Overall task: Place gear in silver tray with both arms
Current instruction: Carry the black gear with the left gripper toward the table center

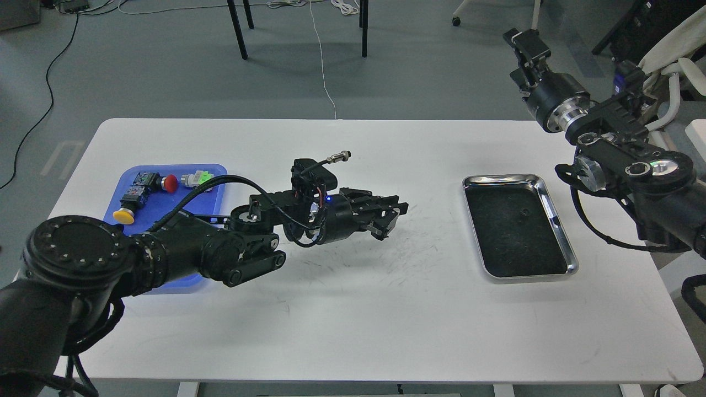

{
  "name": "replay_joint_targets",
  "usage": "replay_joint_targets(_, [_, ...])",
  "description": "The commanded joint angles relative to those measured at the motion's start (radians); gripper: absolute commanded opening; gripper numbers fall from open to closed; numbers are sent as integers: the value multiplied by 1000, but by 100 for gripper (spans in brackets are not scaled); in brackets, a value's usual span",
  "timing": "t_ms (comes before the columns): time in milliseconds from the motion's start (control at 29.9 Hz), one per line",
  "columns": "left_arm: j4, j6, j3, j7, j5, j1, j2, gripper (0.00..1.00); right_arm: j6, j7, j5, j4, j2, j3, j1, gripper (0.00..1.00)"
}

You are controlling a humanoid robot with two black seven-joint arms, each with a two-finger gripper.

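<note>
The silver tray [557, 220] lies on the right of the white table [353, 325], and its dark floor is bare apart from a small speck [521, 216]. No gear can be picked out anywhere in view. My left arm reaches across the table's middle. Its gripper [392, 218] hovers low over the scuffed centre, left of the silver tray, with the fingers slightly apart and nothing seen between them. My right gripper [524, 41] is raised beyond the table's far right corner. It points away, so its fingers cannot be told apart.
A blue plastic tray [165, 201] at the left holds push-button switches: a red one [171, 183], a yellow one [123, 216] and a green-white part [198, 179]. My left arm hides its near half. Chair legs [240, 33] and cables lie on the floor behind.
</note>
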Motion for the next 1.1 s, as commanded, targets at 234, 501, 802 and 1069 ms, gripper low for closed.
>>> replay_joint_targets(234, [9, 8, -46, 0, -4, 93, 0, 5, 4, -7, 3, -18, 9, -28, 22, 94])
replay_joint_targets(501, [-17, 39, -84, 0, -2, 115, 0, 6, 10, -10, -1, -18, 9, -29, 27, 95])
replay_joint_targets(802, [-56, 42, -88, 0, 6, 124, 0, 7, 10, -15, 1, -19, 10, -60, 33, 94])
replay_joint_targets(1069, [-73, 41, -89, 0, -7, 124, 0, 11, 10, -15, 3, -19, 9, -60, 37, 94])
